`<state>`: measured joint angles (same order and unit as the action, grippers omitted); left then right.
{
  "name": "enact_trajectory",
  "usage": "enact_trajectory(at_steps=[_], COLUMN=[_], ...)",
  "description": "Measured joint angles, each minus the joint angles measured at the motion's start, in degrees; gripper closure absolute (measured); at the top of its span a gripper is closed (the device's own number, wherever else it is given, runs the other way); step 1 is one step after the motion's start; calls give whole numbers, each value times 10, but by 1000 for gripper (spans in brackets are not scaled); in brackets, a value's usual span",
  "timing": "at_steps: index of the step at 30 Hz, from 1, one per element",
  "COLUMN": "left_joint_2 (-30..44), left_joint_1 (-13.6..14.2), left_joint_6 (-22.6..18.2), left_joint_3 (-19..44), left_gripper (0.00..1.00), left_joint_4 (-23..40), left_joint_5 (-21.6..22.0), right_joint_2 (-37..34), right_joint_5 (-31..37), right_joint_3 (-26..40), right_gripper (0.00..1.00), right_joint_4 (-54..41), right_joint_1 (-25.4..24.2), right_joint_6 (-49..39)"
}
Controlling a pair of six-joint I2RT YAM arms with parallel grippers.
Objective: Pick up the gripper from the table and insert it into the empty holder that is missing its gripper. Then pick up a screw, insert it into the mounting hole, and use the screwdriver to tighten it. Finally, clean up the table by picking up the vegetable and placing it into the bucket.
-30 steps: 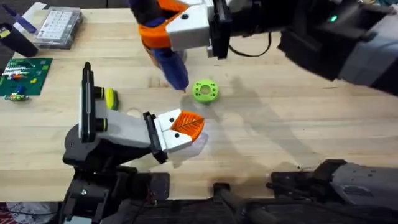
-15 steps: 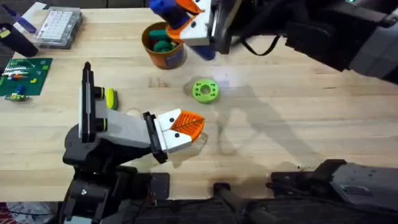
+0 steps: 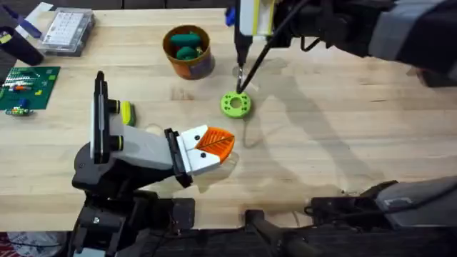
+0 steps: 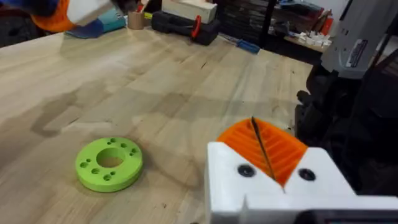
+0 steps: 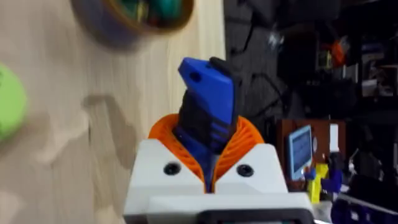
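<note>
Screwdriver (image 5: pixel 208 115) clenched in right gripper (image 5: pixel 209 163), thin tip down at green ring (image 3: pixel 235 104) on table (image 3: pixel 343 128). Left gripper (image 3: pixel 214 146) low near ring, pads pressed together, grasping nothing. Vegetable (image 3: pixel 127 112) beside left arm. Bucket (image 3: pixel 188 51) holding dark green pieces.

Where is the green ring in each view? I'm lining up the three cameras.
Overhead: green ring at table centre, under the screwdriver tip.
Left wrist: ring lies flat on the wood, beyond the left claw.
Right wrist: ring cut off at the edge.
Shared landmark: the bucket, also in the right wrist view.
</note>
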<state>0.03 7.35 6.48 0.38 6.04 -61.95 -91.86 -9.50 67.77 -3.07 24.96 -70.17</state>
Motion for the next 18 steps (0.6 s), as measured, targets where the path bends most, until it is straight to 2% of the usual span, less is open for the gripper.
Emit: enact_trajectory(at_steps=[7,18], left_joint_2=[0,0], left_joint_1=[0,0], left_joint_6=[0,0], left_joint_3=[0,0], left_gripper=[984,984], left_joint_4=[0,0], left_joint_5=[0,0], right_joint_2=[-78,-171], right_joint_5=[9,16], right_joint_3=[0,1], right_gripper=[975,975], right_joint_4=[14,38], right_joint_1=[-53,-90], right_joint_6=[-99,-150])
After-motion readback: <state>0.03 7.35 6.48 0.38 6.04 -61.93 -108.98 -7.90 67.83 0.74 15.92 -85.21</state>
